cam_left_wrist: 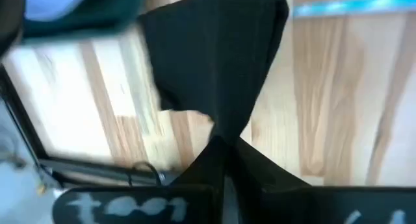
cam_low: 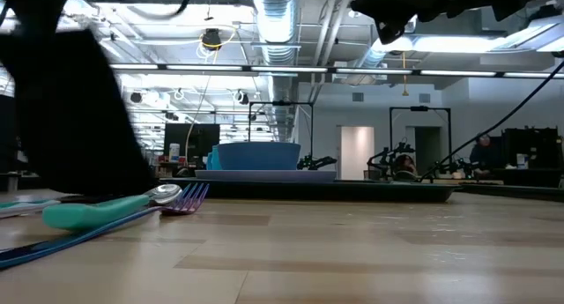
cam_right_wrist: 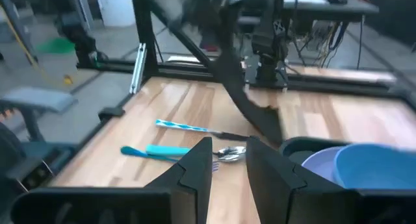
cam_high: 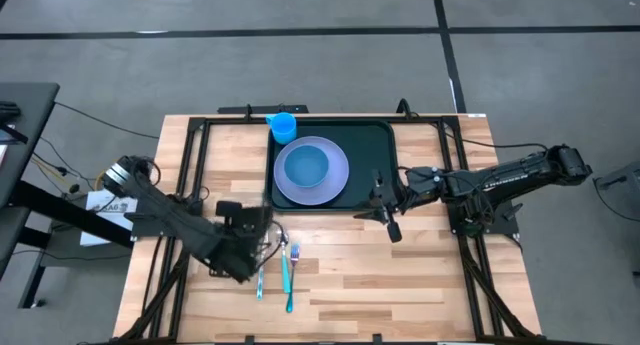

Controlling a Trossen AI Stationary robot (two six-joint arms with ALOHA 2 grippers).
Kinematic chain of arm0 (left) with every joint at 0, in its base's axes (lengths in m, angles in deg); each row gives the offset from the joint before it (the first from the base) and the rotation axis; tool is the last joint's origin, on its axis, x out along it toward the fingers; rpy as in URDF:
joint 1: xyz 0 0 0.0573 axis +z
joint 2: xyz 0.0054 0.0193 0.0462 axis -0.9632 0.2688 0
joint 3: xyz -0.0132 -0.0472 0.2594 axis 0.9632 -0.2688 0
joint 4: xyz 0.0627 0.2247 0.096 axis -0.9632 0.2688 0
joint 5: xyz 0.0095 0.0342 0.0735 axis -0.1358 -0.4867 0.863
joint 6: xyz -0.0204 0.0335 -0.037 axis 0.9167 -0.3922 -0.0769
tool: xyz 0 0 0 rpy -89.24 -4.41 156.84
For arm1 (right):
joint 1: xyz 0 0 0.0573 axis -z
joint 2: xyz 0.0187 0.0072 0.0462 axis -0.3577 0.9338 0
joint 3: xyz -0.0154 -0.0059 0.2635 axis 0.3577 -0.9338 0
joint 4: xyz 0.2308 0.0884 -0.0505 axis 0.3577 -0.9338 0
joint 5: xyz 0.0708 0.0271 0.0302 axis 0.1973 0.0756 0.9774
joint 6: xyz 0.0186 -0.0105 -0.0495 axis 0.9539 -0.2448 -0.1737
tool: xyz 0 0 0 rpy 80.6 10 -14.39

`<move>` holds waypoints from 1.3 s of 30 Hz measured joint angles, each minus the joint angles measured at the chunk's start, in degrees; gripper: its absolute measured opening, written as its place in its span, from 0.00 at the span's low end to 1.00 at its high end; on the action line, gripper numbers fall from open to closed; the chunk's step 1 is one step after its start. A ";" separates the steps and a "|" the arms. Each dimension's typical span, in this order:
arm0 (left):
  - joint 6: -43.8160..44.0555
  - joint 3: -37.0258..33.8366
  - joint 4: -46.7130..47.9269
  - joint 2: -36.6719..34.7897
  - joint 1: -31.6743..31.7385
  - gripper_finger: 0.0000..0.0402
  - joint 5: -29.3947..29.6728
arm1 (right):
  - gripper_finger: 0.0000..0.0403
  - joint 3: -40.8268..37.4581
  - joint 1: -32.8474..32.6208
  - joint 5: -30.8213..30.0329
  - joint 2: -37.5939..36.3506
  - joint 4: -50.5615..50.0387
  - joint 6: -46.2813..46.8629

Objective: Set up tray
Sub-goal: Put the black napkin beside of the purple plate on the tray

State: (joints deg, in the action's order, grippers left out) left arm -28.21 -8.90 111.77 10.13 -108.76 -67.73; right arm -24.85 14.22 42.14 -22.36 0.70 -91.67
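Left wrist view shows the left tool pinching a black napkin; right tool slightly parted, empty; no readable writing.

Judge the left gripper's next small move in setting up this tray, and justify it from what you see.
Probably carry it toward the tray. The left gripper is shut on a black napkin, held above the wood beside the cutlery, while plate, bowl and cup already sit on the tray.
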 joint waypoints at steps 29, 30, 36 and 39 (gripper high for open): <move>-22.21 21.76 -3.24 4.04 25.00 0.00 -1.04 | 0.27 0.04 0.87 -13.64 0.93 10.43 -8.67; -23.13 22.92 -3.10 5.00 25.18 0.00 -2.09 | 0.28 0.08 0.87 -14.01 1.65 11.20 -9.06; -24.38 34.71 -0.27 10.53 24.93 0.00 -3.71 | 0.39 2.86 0.77 -15.50 8.81 12.80 -9.98; -24.38 40.28 -0.07 11.89 24.75 0.00 -5.80 | 0.44 6.08 0.42 -15.27 12.88 13.00 -9.97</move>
State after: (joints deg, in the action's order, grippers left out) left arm -52.59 31.38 111.69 22.02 -84.00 -73.53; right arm -18.78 14.64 26.86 -9.48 13.69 -101.64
